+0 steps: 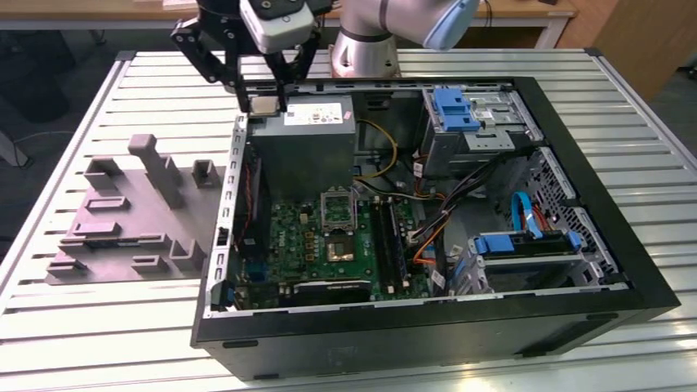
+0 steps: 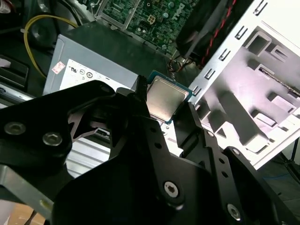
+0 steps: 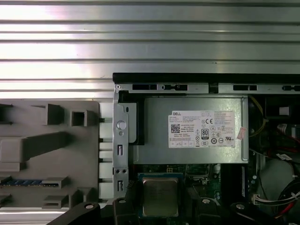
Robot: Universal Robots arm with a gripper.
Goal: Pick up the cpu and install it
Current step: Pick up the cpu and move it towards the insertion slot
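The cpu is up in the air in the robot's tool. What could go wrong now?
1. The tool pinches the cpu just by its edges, up by the power supply. If it slips, it could drop into the computer case.
2. The metal case wall is close beside it, so a bump might knock it crooked.
3. The socket sits low on the green board; a tilted cpu might not seat properly.
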